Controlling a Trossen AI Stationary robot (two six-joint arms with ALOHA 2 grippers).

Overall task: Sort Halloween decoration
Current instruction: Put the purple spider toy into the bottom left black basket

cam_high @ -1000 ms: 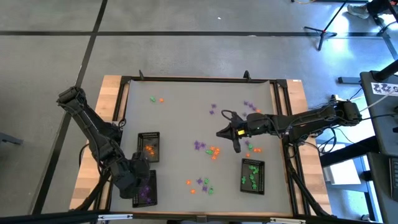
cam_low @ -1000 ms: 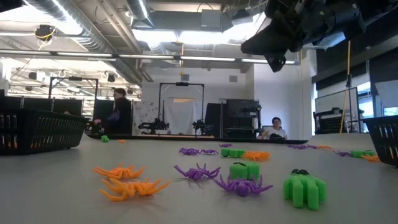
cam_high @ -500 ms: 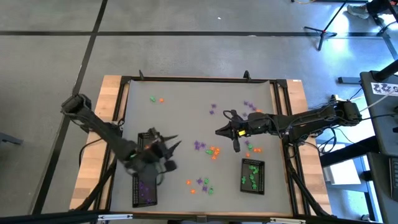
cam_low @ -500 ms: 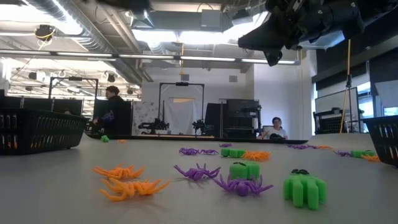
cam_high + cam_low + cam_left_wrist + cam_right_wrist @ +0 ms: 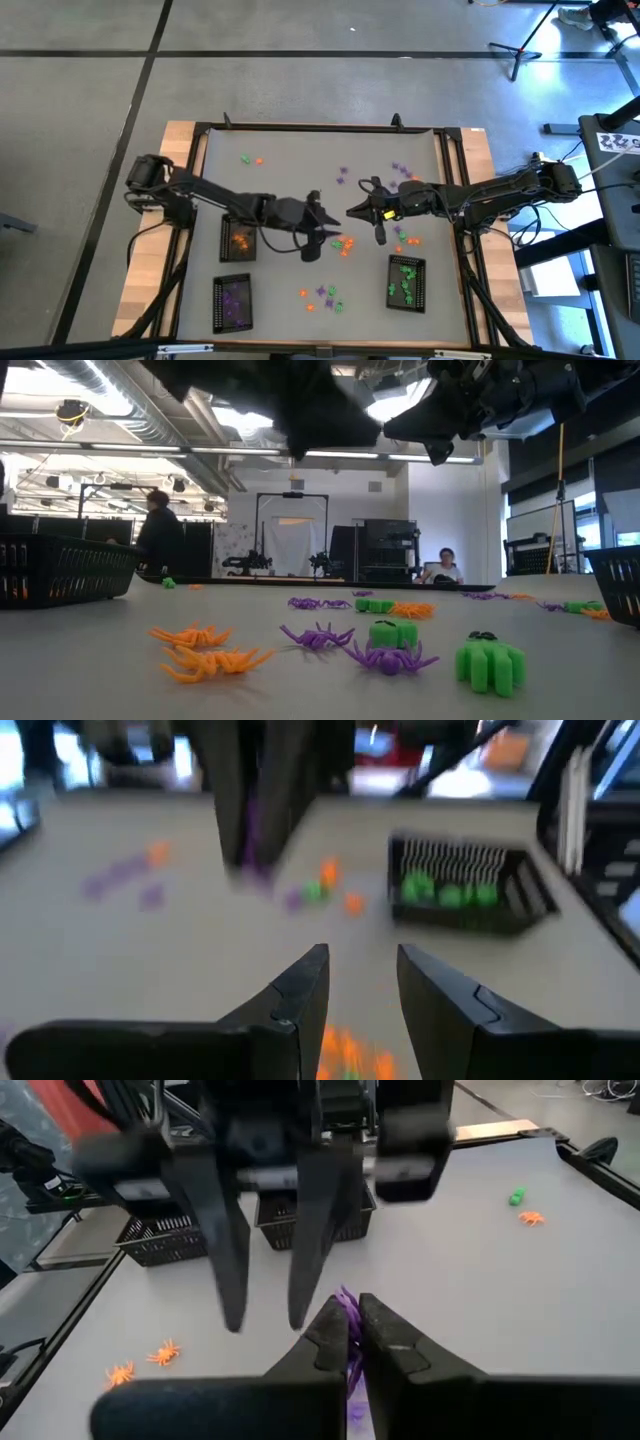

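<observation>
- Left gripper [image 5: 318, 232] has swung from the purple tray [image 5: 232, 302] to mid-table, fingers apart, empty.
- Right gripper [image 5: 354, 1342] stays clamped on a purple spider [image 5: 349, 1306], mostly hidden.

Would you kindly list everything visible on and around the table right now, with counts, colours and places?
Black rectangular mesh trays: three. One holding orange trinkets left of centre; one holding purple trinkets at the near left; one holding green trinkets at the near right.
Tiny plastic trinkets, orange, purple and green: many, loose; a cluster at mid-table, a few near the front edge, a green and orange pair at the far left, purple ones at the far middle.
Grey table top: one, wood-edged.
People: two, in the room behind, one standing, one seated.
Left gripper: open, over the middle cluster.
Right gripper: shut on a purple trinket, mid-table.
</observation>
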